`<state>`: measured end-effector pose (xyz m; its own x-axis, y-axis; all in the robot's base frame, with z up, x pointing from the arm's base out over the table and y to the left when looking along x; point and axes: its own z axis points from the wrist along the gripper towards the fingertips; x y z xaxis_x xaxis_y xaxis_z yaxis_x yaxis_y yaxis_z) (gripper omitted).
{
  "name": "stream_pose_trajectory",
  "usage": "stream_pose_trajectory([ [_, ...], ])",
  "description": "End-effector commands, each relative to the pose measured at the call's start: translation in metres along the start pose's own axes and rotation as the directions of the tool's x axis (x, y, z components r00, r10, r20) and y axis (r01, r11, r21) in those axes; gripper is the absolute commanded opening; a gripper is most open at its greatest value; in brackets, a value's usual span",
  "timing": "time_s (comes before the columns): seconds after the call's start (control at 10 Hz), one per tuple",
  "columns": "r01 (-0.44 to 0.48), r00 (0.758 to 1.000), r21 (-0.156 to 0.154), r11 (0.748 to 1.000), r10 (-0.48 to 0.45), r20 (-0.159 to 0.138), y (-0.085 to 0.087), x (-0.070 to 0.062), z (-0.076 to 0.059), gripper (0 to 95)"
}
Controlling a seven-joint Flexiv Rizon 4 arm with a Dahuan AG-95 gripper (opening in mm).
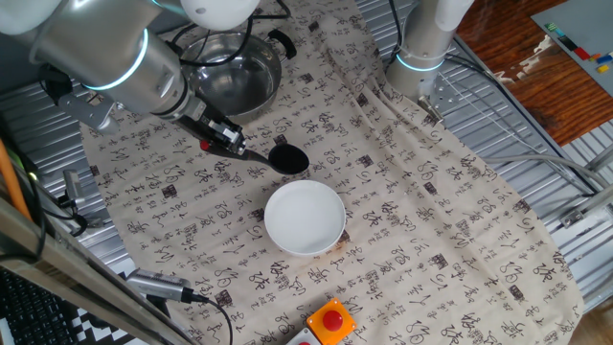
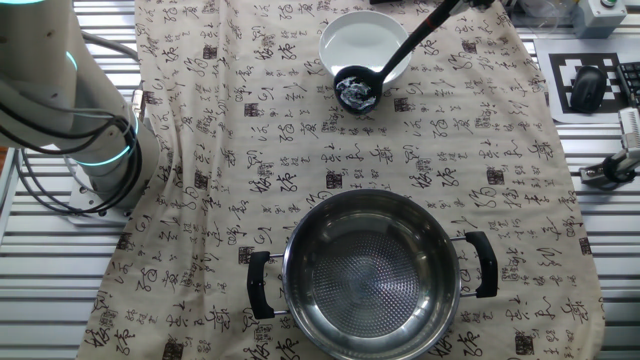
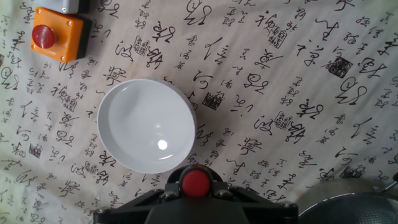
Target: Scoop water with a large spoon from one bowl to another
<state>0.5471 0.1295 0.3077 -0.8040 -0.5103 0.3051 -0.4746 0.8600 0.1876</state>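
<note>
The black ladle (image 2: 357,87), scoop glistening with water, is held tilted just beside the plain white bowl (image 1: 305,218), between it and the empty two-handled steel pot (image 2: 371,268).

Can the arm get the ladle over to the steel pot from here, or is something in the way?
Probably yes. The tool holds the ladle between the white bowl and the steel pot; only bare cloth shows between them.

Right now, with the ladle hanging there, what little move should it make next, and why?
Probably carry the ladle sideways toward the steel pot. Its scoop, glistening as if holding water, hangs beside the white bowl, while the gripper grips the handle.
</note>
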Motion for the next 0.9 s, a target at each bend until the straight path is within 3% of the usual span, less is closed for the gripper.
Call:
stream_pose_trajectory([
  [0.1, -0.014, 1.0, 0.0, 1.0, 0.014, 0.006, 0.0, 0.0, 0.0005, 0.0],
  [0.9, -0.024, 1.0, 0.002, 1.0, 0.024, 0.005, 0.0, 0.0, 0.0005, 0.0],
])
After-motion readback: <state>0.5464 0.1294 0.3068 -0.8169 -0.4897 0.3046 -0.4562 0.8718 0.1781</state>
